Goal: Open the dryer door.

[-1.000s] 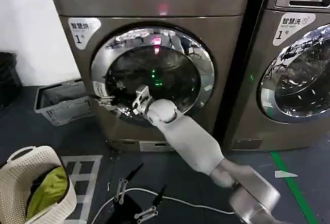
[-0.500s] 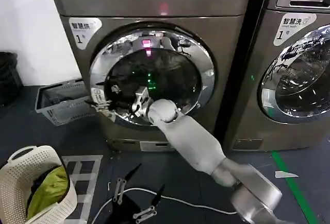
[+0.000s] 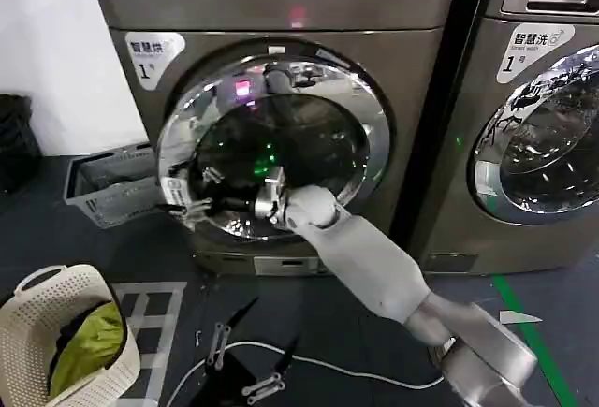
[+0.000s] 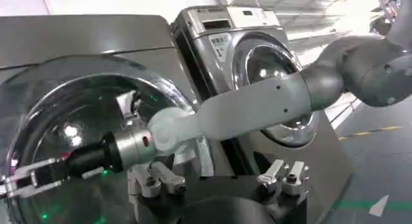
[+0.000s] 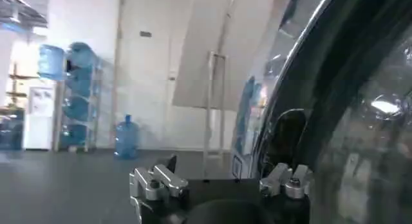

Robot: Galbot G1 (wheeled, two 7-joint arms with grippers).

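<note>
Right gripper (image 3: 190,209) hooked on the left rim of the dryer door (image 3: 271,150) — fingers look spread open. Door is cracked open, left edge just off the dryer (image 3: 281,14) front. Mid-pull; next, swing it wide along the hinge arc.

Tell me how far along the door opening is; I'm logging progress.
Done: the dryer door looks unlatched, its left edge swung slightly out from the dryer. In hand: the right gripper is at that left edge by the handle, apparently pulling. Left: most of the swing; the door remains nearly closed. The left gripper hangs low, idle.
</note>
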